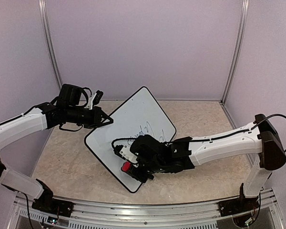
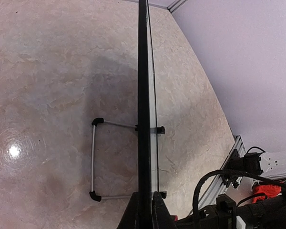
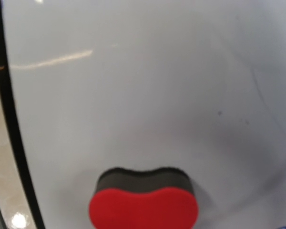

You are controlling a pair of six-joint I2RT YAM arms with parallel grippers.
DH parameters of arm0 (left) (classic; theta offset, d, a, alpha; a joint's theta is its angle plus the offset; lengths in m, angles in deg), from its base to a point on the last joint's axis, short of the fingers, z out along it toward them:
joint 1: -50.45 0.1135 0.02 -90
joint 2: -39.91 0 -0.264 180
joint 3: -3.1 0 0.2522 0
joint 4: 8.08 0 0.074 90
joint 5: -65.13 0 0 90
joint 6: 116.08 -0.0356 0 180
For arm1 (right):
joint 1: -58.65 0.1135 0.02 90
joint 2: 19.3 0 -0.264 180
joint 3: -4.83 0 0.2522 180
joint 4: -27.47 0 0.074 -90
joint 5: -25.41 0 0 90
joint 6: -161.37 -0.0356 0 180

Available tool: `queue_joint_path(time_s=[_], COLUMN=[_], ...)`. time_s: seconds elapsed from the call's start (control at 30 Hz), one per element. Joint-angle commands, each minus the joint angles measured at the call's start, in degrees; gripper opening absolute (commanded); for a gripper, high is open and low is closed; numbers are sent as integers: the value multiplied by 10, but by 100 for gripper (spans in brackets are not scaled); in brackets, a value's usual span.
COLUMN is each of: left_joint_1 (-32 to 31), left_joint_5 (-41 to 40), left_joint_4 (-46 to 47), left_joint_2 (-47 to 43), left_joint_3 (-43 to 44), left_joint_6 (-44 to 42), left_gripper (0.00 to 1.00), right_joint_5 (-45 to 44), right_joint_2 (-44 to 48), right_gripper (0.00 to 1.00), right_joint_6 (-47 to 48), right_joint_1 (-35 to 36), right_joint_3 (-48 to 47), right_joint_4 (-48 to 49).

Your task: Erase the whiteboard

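The whiteboard (image 1: pixel 138 112) lies at an angle in the middle of the table, with dark handwriting (image 1: pixel 150 129) near its right side. My left gripper (image 1: pixel 107 120) is shut on the board's left edge. In the left wrist view the black rim (image 2: pixel 143 71) runs edge-on between the closed fingers (image 2: pixel 135 205). My right gripper (image 1: pixel 131 167) is over the board's near corner, shut on a red eraser (image 1: pixel 126 167). The eraser's red top and dark pad (image 3: pixel 144 205) rest on the white surface (image 3: pixel 133 71). The right fingers are out of the wrist view.
A wire stand (image 2: pixel 93 162) with black feet sticks out beneath the board. The beige marbled tabletop (image 1: pixel 62 157) surrounds it. Purple walls enclose the back and sides, and a metal rail (image 1: pixel 148 210) runs along the near edge.
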Motion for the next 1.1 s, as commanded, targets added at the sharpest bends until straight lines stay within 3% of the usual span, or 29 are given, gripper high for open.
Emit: queue_joint_path(time_s=[0.0, 0.17, 0.3, 0.47, 0.73, 0.93, 1.07], left_joint_1=[21, 39, 46, 47, 46, 40, 32], left_joint_5=[-34, -28, -24, -21, 0, 36, 49], left_joint_4=[39, 55, 61, 58, 37, 60, 74], left_joint_2=[3, 1, 3, 16, 66, 103, 108], left_joint_3=[10, 11, 15, 30, 74, 71, 61], left_joint_6=[-30, -29, -29, -36, -60, -59, -63], left_gripper=[10, 28, 33, 54, 58, 51, 41], right_joint_5=[-6, -6, -14, -11, 36, 51, 63], right_joint_2=[10, 23, 37, 61, 49, -19, -55], right_gripper=[22, 22, 22, 22, 22, 22, 22], right_joint_6=[-7, -5, -9, -22, 20, 49, 46], right_joint_1=[0, -1, -5, -38, -129, -149, -152], right_joint_3=[-11, -20, -18, -8, -62, -143, -175], right_joint_4=[1, 1, 1, -2, -3, -14, -37])
